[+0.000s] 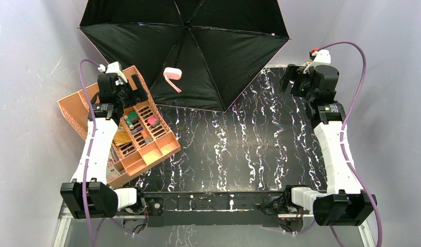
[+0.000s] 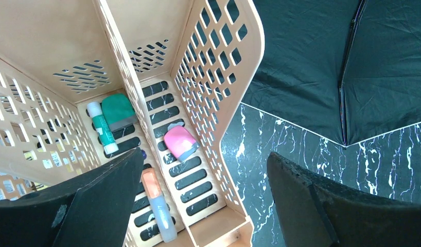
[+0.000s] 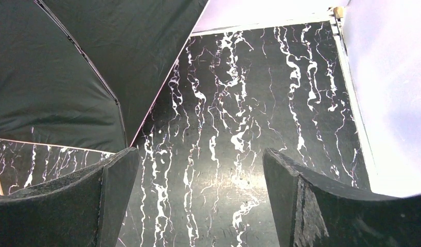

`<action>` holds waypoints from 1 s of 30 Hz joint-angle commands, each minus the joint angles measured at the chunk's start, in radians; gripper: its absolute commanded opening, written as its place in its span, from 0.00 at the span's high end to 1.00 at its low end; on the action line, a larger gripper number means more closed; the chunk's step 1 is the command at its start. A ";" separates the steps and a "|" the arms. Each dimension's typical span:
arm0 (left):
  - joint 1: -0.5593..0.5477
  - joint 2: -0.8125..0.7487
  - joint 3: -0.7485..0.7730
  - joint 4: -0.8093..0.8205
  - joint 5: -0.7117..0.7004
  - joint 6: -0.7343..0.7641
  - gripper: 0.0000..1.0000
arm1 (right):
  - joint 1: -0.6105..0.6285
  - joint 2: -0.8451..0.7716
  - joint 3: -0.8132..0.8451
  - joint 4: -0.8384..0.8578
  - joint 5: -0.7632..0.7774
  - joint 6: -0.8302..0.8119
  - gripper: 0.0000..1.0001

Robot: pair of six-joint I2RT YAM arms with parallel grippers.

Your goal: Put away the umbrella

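The umbrella stands fully open at the back of the table, black underside facing up, thin ribs showing, pink edge trim along its rim. Its pink handle with a strap sticks up near the centre. Part of the canopy shows in the left wrist view and in the right wrist view. My left gripper is open and empty, hovering over the basket's right wall, left of the umbrella. My right gripper is open and empty over bare table, right of the canopy's edge.
An orange slotted basket sits at the left, tilted, with small stationery in its compartments: a glue stick, a pink eraser, an orange highlighter. The black marbled table ends at grey walls on both sides.
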 commanded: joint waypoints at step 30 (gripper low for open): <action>0.005 -0.065 -0.006 -0.025 0.031 -0.021 0.06 | 0.275 0.280 -0.003 0.557 -0.362 0.719 0.02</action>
